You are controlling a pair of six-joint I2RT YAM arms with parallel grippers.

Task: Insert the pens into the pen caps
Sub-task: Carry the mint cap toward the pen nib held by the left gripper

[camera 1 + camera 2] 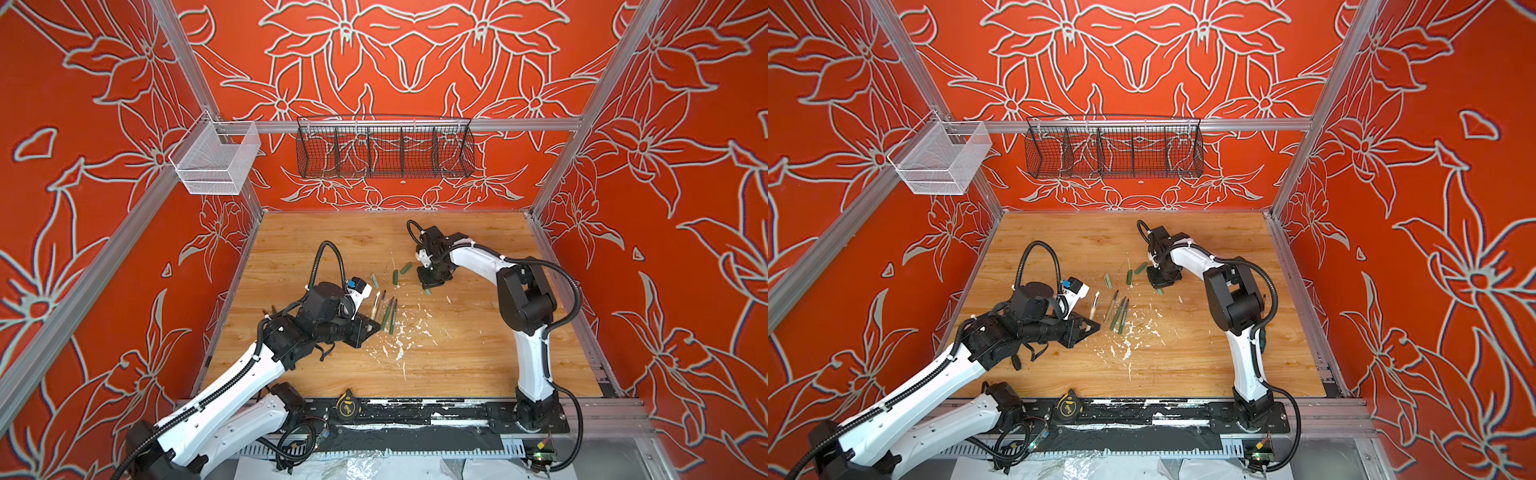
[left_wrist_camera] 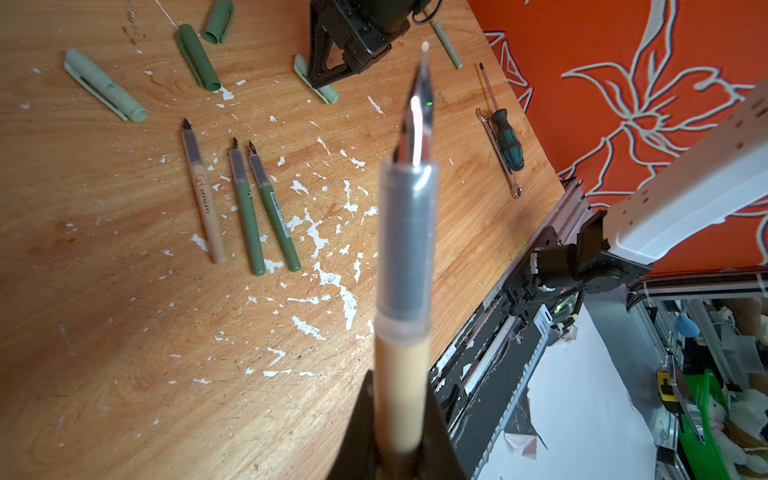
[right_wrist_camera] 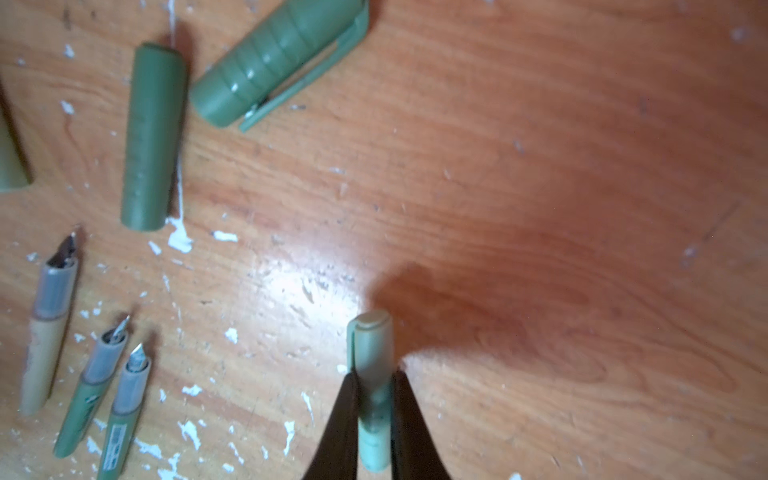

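Misalignment is my main worry. My left end effector (image 2: 399, 415) is clamped on the tail of the tan pen (image 2: 405, 249) and holds it above the worktop (image 1: 457, 353). The long barrel and bare nib stick far out, so any wrist wobble would swing the tip wide.

My right end effector (image 3: 376, 399) is closed around the pale green cap (image 3: 372, 345), which lies on the wood. The end poking past my fingers looks like the closed, clipped one. I judge the mouth faces back toward my palm, where the pen cannot enter without a turn. The cap is smooth and round, so it could squirt out or roll as I lift. A nib meeting the rim off-centre could bend, or knock the cap loose.

Three more pens (image 2: 247, 216) lie side by side near my left arm, with loose caps (image 2: 198, 58) beyond them. The wood is glossy and scattered with white paint flecks (image 1: 399, 340). Red flowered walls (image 1: 415, 62) close in three sides. A black wire basket (image 1: 384, 147) and a white mesh basket (image 1: 214, 160) hang from the rails.
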